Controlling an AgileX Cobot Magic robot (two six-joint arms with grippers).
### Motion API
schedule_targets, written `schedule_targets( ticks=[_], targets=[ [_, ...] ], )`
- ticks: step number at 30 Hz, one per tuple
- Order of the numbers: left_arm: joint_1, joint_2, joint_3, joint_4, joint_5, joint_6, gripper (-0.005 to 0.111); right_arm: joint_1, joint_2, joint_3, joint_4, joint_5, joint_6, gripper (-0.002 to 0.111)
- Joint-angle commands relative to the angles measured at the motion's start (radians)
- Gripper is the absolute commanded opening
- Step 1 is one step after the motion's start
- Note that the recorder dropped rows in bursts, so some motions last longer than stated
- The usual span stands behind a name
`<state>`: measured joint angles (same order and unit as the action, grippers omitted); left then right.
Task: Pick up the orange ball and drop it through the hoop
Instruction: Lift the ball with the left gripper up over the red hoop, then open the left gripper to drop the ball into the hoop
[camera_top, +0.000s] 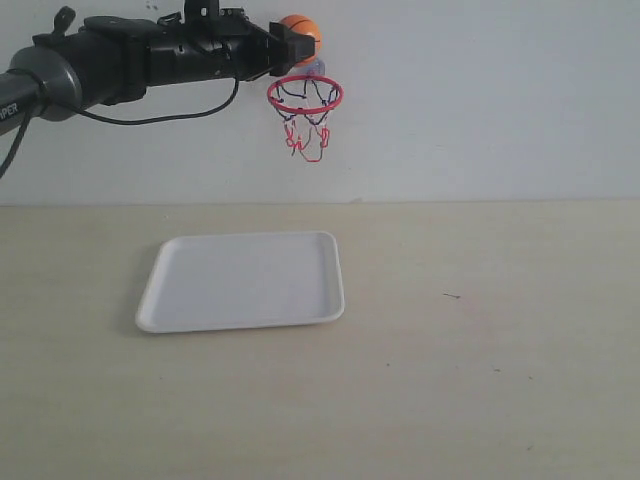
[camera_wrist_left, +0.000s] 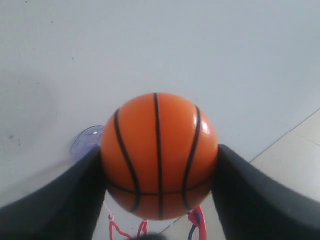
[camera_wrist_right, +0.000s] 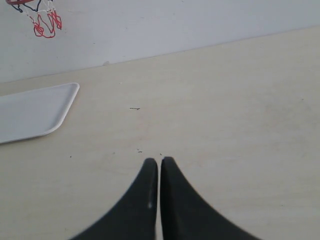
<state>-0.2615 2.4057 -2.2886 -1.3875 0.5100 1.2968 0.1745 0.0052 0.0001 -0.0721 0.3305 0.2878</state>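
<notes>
The orange ball (camera_top: 300, 32) with black seams is held high against the wall, just above the hoop (camera_top: 305, 95) with its red ring and hanging net. My left gripper (camera_top: 296, 40) is shut on it. In the left wrist view the orange ball (camera_wrist_left: 159, 155) fills the space between both black fingers (camera_wrist_left: 60, 200), with the bluish suction cup (camera_wrist_left: 86, 141) and bits of red net (camera_wrist_left: 196, 220) behind and below. My right gripper (camera_wrist_right: 159, 161) is shut and empty, low over the table; it does not show in the exterior view.
A white rectangular tray (camera_top: 243, 282) lies on the beige table below and left of the hoop; its corner (camera_wrist_right: 35, 112) shows in the right wrist view. The net (camera_wrist_right: 42, 20) appears far off there. A white wall backs the table.
</notes>
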Motion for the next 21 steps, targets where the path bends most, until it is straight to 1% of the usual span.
schedule_targets(
  ticks=[1, 4, 8, 12, 21],
  targets=[
    [0.007, -0.006, -0.008, -0.01, 0.005, 0.006, 0.055, -0.004, -0.005, 0.0, -0.008, -0.008, -0.002, 0.001],
    [0.009, -0.006, -0.008, -0.01, 0.001, 0.006, 0.064, -0.004, -0.005, 0.0, -0.008, -0.008, -0.002, 0.001],
    [0.012, -0.006, -0.008, -0.01, -0.008, 0.006, 0.069, -0.004, -0.005, 0.0, -0.008, -0.008, -0.002, 0.001],
    [0.012, -0.006, -0.008, -0.01, -0.017, 0.006, 0.071, -0.004, -0.005, 0.0, -0.008, -0.008, -0.002, 0.001],
    [0.014, -0.006, -0.008, -0.007, -0.017, 0.003, 0.071, -0.004, -0.005, 0.0, -0.008, -0.008, -0.002, 0.001]
  ],
)
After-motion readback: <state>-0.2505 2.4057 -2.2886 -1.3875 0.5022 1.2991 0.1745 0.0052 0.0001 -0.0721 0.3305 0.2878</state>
